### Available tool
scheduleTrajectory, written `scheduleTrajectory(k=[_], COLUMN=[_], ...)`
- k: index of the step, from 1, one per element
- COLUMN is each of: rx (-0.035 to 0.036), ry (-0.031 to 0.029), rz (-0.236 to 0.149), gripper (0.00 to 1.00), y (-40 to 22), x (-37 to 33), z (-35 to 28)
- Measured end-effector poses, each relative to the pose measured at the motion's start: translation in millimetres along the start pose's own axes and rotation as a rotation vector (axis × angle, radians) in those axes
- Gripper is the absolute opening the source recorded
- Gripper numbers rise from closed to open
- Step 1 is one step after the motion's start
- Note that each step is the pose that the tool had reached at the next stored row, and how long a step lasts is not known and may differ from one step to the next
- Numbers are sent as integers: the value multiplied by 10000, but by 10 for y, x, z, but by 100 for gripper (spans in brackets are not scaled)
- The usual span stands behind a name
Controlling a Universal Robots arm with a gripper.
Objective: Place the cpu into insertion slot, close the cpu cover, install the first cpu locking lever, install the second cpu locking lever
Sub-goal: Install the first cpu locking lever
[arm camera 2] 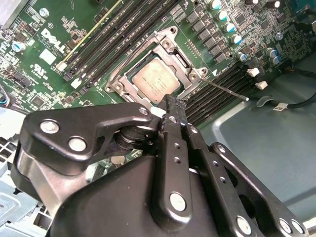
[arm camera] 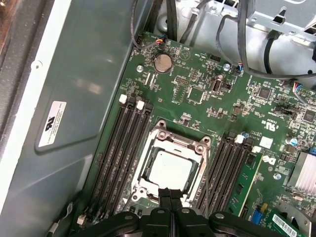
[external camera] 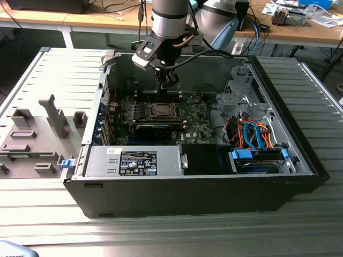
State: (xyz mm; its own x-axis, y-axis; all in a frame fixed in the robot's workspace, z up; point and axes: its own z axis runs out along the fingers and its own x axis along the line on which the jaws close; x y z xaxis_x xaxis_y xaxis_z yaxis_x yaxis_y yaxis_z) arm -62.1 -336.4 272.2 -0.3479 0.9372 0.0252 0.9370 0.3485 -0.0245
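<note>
Silver-grey cpu (arm camera: 170,170) lies flat in the insertion slot (external camera: 161,111) on the green motherboard (arm camera: 197,108), inside the open computer case (external camera: 187,198). The case lies on its side on a ribbed metal table (external camera: 161,235). In both wrist views the cpu cover (arm camera: 174,146) is down over the chip: its silver frame borders the pale metal face on all sides, and the face shows through the window. Long black memory slots (arm camera: 123,148) run along both sides of the socket. In the second wrist view a thin metal lever (arm camera 2: 227,90) sticks out from one corner of the socket and slants across the neighbouring memory slots, its free end out past them over the grey case floor; whether it is latched I cannot tell. The gripper (arm camera: 170,192) hangs above the edge of the socket, and its two black fingers (arm camera: 165,197) are pressed together side by side with nothing between them. The tips are close to the cover frame; whether they touch it cannot be judged. In the exterior view the arm reaches down into the case from the far side, with the gripper over the socket and the long black expansion card (external camera: 153,129) just on the near side of it.
</note>
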Motion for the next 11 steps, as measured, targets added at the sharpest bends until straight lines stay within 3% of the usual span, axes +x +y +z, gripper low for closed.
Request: scheduleTrajectory(k=[11], rx=[5], ry=[-4], rz=[-186], gripper=[11], y=[0], x=[-1], z=[0])
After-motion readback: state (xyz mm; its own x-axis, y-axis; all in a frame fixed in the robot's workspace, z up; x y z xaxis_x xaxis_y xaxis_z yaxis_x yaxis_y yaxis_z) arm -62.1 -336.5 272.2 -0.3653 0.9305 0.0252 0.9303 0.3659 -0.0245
